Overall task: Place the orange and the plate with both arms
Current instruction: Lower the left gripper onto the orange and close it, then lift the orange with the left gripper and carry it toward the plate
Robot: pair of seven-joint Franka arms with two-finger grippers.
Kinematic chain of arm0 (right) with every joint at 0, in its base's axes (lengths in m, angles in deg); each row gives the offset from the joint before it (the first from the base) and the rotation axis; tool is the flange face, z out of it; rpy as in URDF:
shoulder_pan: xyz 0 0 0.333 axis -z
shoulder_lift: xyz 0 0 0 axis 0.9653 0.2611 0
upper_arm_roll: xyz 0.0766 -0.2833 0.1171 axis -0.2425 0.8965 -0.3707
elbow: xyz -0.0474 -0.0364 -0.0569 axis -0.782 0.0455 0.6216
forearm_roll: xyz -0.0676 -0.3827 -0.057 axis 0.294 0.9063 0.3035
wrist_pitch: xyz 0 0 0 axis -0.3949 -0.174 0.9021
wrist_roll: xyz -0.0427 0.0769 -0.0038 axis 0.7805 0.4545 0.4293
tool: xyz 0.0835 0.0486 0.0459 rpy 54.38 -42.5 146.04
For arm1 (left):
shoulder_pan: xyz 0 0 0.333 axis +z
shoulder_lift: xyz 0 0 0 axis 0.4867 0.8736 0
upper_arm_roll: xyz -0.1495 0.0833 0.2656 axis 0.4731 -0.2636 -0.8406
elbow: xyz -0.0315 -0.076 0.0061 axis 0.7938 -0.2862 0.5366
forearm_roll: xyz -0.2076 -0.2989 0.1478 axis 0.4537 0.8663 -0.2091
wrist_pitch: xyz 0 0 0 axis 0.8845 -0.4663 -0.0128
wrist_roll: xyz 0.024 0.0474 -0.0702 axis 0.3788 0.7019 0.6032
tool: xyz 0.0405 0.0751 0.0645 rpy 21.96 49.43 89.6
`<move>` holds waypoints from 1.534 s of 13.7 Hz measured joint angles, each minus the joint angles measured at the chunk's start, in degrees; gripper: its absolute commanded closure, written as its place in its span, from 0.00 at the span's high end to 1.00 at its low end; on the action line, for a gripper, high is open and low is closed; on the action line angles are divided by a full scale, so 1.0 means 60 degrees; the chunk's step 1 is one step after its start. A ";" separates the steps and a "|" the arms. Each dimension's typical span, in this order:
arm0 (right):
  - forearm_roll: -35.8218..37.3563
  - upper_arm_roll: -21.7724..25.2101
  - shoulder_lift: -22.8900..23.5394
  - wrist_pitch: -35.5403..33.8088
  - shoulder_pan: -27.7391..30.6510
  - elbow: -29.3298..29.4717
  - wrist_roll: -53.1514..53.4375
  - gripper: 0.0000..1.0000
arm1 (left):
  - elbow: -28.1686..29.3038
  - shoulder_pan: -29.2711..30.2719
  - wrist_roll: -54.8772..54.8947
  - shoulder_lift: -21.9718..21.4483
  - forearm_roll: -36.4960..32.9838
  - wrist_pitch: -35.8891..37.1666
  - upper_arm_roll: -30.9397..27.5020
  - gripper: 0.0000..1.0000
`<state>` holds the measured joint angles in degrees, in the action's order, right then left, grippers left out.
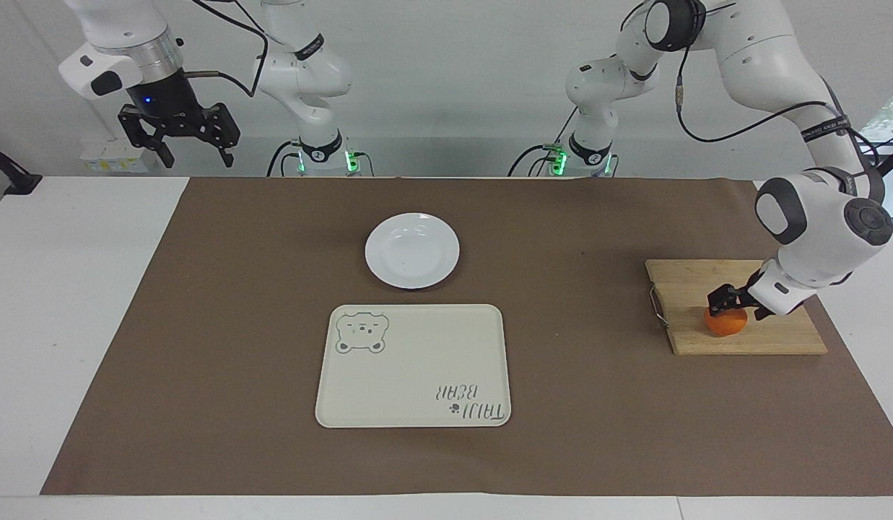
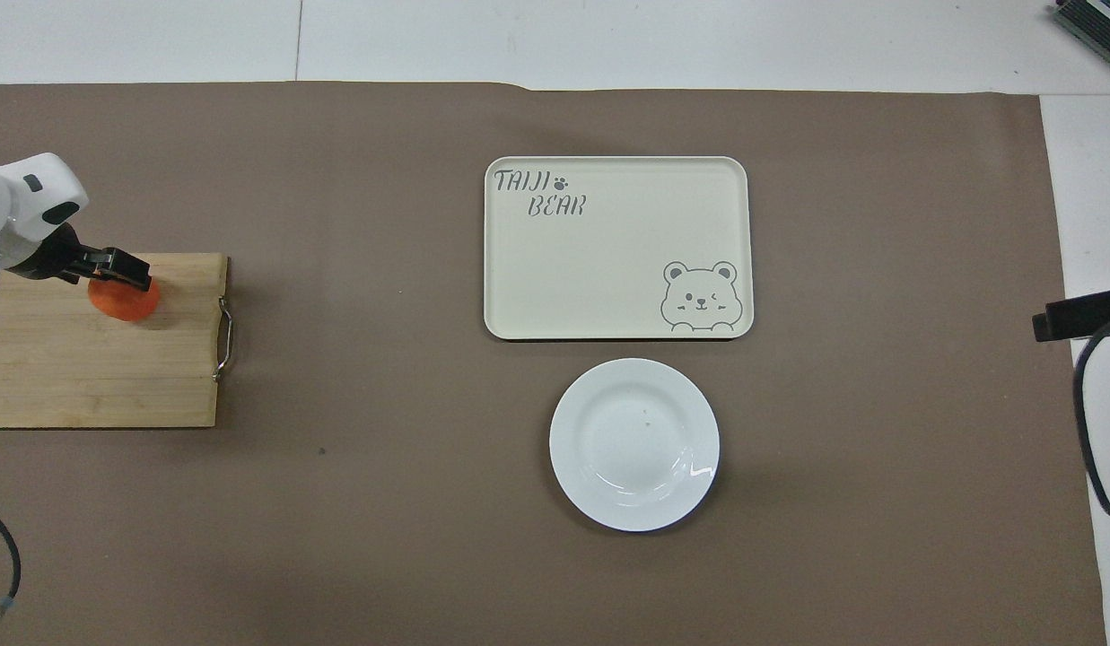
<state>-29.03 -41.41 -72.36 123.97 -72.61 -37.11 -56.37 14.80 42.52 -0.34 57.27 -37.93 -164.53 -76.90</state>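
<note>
Facing view: the left gripper sits down over the small round bright-orange orange, its black fingers spread to either side of the fruit's top; whether they touch it cannot be told. The orange rests on the rectangular bamboo cutting board at the left arm's end of the table. The right gripper hangs raised over the right arm's end of the table, fingers spread and holding nothing; that arm waits. The small round glossy white plate lies on the brown paper mat, just beside the cream rectangular bear-printed tray and nearer to the robots than it.
</note>
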 measured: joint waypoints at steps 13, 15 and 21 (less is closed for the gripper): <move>0.0000 0.0000 0.0000 0.0000 0.0000 0.0000 0.0000 1.00 | -0.0166 0.0069 0.0000 0.0068 0.0011 0.0101 0.0138 0.00; 0.0000 0.0000 0.0000 0.0000 0.0000 0.0000 0.0000 1.00 | -0.0341 0.0066 -0.0001 -0.0320 0.0011 0.0624 0.0173 0.00; 0.0000 0.0000 0.0000 0.0000 0.0000 0.0000 0.0000 1.00 | -0.0936 0.0049 -0.0001 -0.1464 0.0011 0.2190 0.0245 0.00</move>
<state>-29.03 -41.41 -72.36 123.97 -72.61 -37.11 -56.37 9.18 42.81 -0.34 48.49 -37.86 -151.39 -75.43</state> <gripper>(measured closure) 0.000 0.242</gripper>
